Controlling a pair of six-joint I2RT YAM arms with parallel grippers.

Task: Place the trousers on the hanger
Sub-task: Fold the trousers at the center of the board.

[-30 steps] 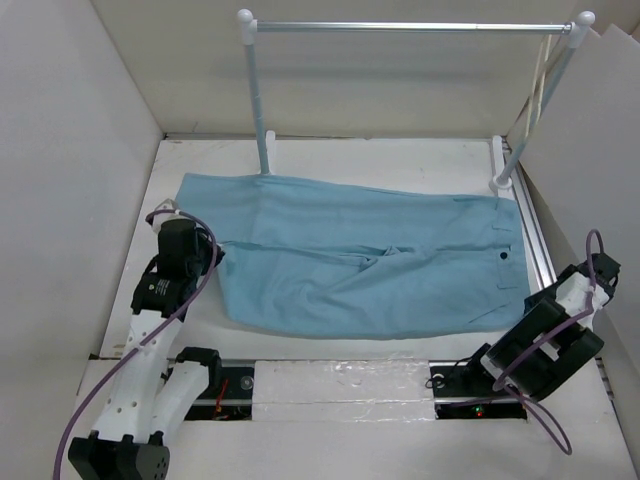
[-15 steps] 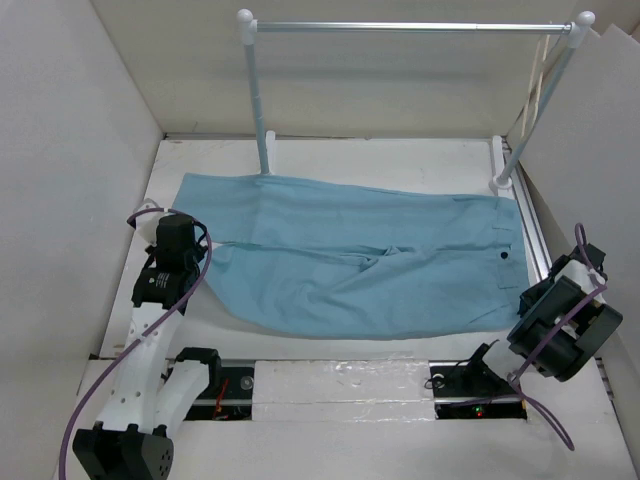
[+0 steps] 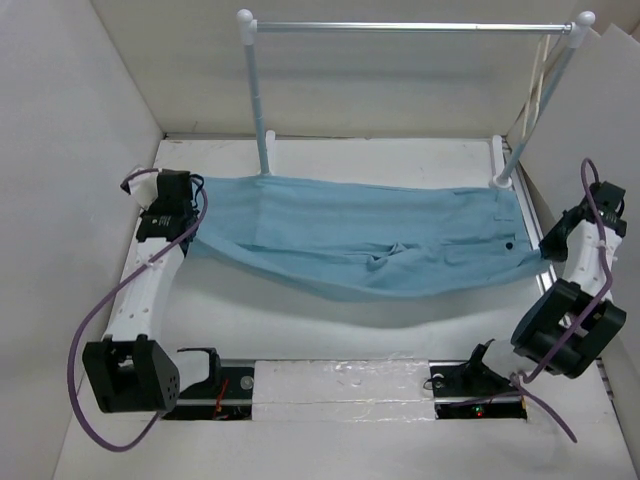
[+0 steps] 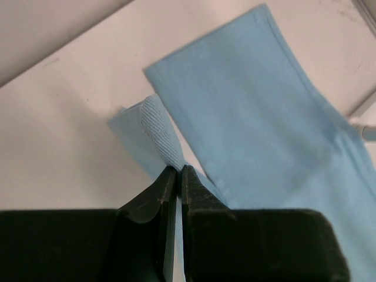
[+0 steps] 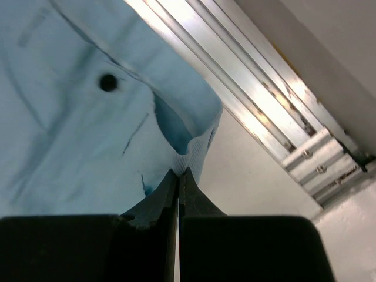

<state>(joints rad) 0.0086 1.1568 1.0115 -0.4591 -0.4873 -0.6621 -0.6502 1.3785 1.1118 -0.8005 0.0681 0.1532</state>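
The light blue trousers point(image 3: 360, 235) hang stretched between my two grippers, sagging in the middle above the table. My left gripper point(image 3: 190, 190) is shut on the leg-hem corner; in the left wrist view point(image 4: 176, 170) the cloth point(image 4: 264, 117) is pinched between the fingertips. My right gripper point(image 3: 545, 248) is shut on the waistband corner; in the right wrist view point(image 5: 178, 173) the waistband cloth point(image 5: 76, 117) with its dark button point(image 5: 107, 82) is pinched. The cream hanger point(image 3: 538, 85) hangs at the right end of the silver rail point(image 3: 410, 27), partly hidden by the post.
The rail's white-footed posts point(image 3: 258, 110) stand at the back of the table. An aluminium track point(image 5: 252, 76) runs along the right edge, also seen from above point(image 3: 532, 225). White walls close in the left, back and right sides.
My right gripper has risen and both have moved toward the back, lifting the trousers' near edge off the table; the cloth now hangs taut between them instead of lying flat.
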